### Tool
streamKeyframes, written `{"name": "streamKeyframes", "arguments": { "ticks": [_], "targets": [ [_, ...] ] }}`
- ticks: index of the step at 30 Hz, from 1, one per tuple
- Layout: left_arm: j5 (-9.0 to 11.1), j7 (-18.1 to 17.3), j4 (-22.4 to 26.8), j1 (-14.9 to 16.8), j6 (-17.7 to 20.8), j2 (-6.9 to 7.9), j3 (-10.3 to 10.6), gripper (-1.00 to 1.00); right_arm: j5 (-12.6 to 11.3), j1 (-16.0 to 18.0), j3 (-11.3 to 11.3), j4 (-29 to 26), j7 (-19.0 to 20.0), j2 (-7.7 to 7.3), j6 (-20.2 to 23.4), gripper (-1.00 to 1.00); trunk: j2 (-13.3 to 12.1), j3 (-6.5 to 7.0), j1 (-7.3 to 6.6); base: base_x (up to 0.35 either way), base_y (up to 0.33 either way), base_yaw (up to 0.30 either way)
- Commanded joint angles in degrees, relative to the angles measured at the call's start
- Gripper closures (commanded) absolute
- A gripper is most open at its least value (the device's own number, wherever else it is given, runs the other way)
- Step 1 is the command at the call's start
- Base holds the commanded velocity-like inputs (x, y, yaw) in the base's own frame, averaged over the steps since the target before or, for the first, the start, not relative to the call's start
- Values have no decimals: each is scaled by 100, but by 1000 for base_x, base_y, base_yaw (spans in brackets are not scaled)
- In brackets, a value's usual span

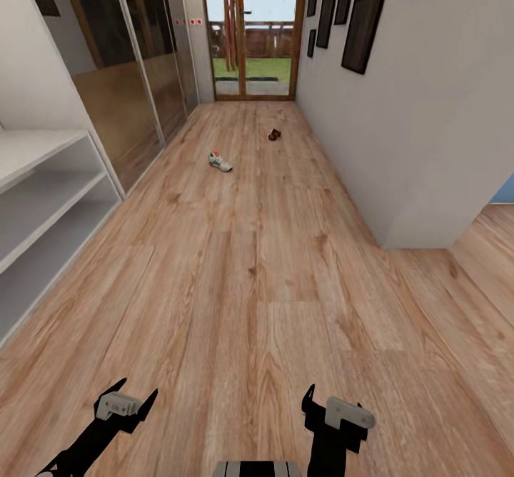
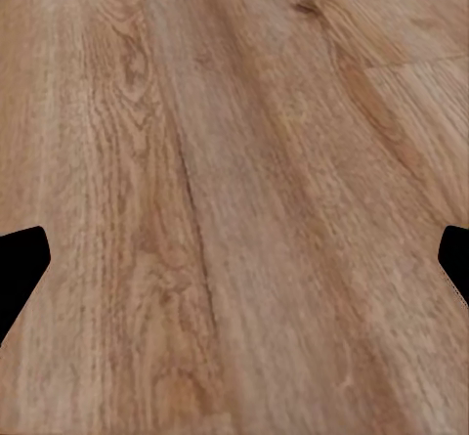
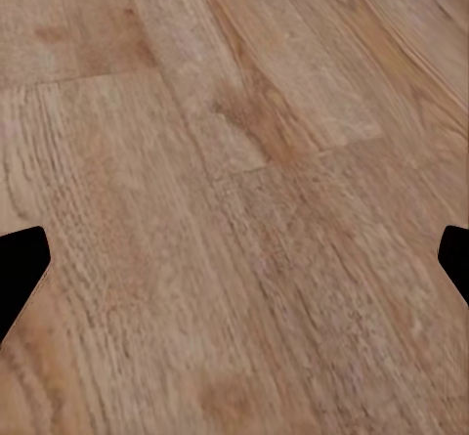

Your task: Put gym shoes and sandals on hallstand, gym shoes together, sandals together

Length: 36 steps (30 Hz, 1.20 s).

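Observation:
One cream-white gym shoe (image 1: 220, 162) lies on the wood plank corridor floor (image 1: 271, 277) far ahead, slightly left of centre. A dark brown sandal (image 1: 274, 134) rests farther down the corridor, nearer the glass door. The pale grey hallstand (image 1: 39, 206) with open shelf tiers stands along the left wall. My left gripper (image 1: 127, 397) hangs open low at the left, over bare floor. My right gripper (image 1: 325, 409) is low at the right, also open and holding nothing. Both wrist views look down at floor planks, with dark fingertips (image 2: 20, 259) at the edges. The other shoe and sandal are out of view.
Mirrored wardrobe doors (image 1: 135, 63) line the left side beyond the hallstand. A white wall (image 1: 414, 120) with dark picture frames runs along the right and ends in a corner, where a side opening (image 1: 492, 248) begins. A glass door (image 1: 253, 31) closes the far end.

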<state>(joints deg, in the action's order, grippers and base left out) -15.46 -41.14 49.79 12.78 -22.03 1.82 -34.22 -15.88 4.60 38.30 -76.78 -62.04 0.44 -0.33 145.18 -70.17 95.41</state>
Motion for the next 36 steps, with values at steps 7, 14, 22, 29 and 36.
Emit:
{"name": "streamKeyframes", "arguments": {
  "ticks": [7, 14, 22, 29, 36],
  "targets": [
    [-53, -22, 4, 5, -29, -6, -24, -100, -29, 5, 11, -4, -28, -2, -2, -100, 2, -4, 2, 319, -139, 0],
    [-53, -21, 4, 5, -29, -6, -24, -100, -29, 5, 11, -4, -28, -1, -2, -100, 2, -4, 2, 317, -172, 0],
    [-52, -22, 4, 5, -29, -5, -24, -100, -29, 5, 11, -4, -19, 0, -2, -100, 2, -4, 2, 316, -185, 0],
    [-49, -23, 4, 5, -29, -2, -25, -100, -29, 5, 11, -4, -13, 0, -3, -100, 2, -4, 2, 316, -188, 0],
    [-46, -25, 4, 5, -29, 7, -30, -100, -29, 5, 11, -4, -11, -1, -2, -100, 2, -4, 2, 318, -141, 0]
  ]
}}
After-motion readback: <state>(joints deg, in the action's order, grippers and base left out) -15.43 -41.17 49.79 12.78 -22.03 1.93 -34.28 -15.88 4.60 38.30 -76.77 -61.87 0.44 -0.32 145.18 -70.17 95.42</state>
